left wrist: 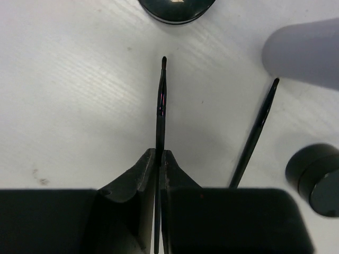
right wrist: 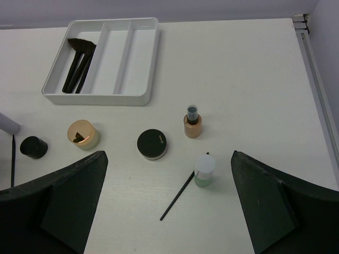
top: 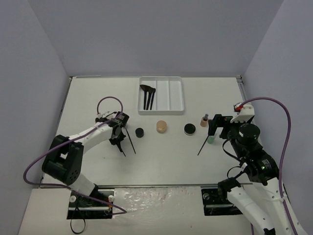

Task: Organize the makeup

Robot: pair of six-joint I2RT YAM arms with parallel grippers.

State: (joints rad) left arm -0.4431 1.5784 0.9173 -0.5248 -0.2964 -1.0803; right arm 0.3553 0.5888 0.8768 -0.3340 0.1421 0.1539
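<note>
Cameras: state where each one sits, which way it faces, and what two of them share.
Top external: overhead at the near edge, looking down on the table; left arm and right arm show.
Left wrist: on the left arm, looking down past the left gripper, shut on a brush.
Right wrist: on the right arm, looking forward and down through the open right gripper.
Shared: top and right wrist both show the tray and gold jar.

A white table [top: 161, 166] with a faint wood grain sits boxed in by plain, pale grey-lavender panels: a back wall [top: 156, 34], a left wall [top: 29, 88] and a right wall [top: 288, 54]. Soft, even light casts only faint shadows.
</note>
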